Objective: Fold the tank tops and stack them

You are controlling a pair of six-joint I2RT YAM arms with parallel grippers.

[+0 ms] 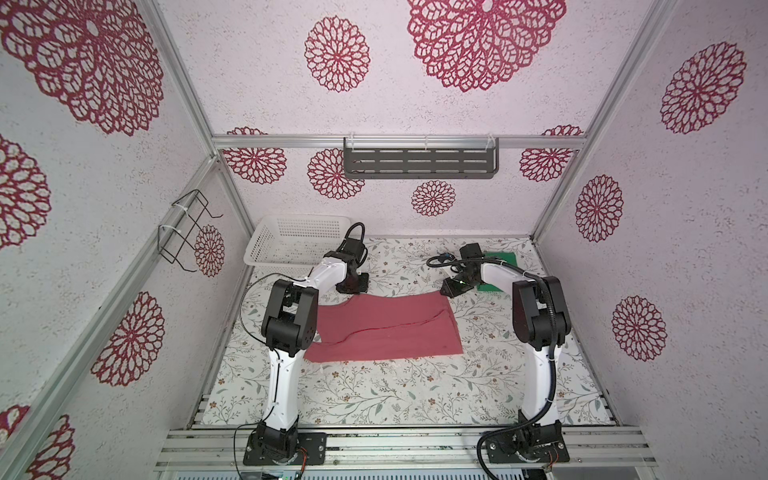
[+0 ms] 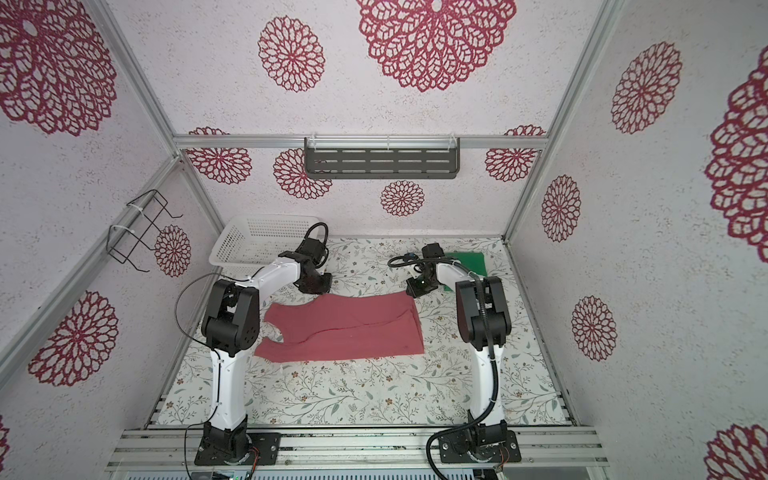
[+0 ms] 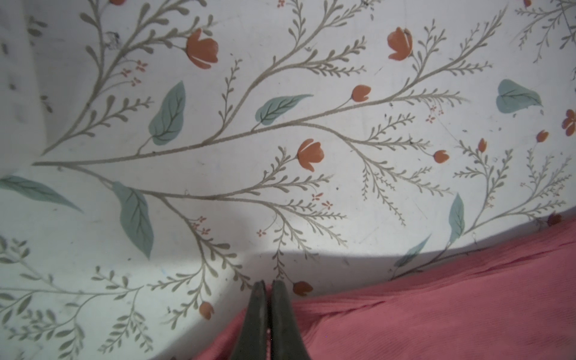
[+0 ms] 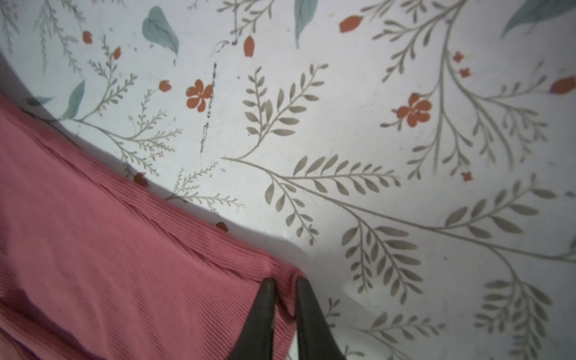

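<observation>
At the far right corner of the rose-red tank top (image 4: pixel 124 265), the right gripper (image 4: pixel 285 284) is closing its narrow jaws on the cloth. The left gripper (image 3: pixel 268 285) is pressed closed at the top's far left edge; I cannot tell whether it has caught any cloth. The top lies folded lengthwise mid-tabletop (image 1: pixel 374 395). The green tank top (image 1: pixel 505 259) lies as a compact rectangle at the far right, and the white basket (image 1: pixel 257 245) stands far left.
</observation>
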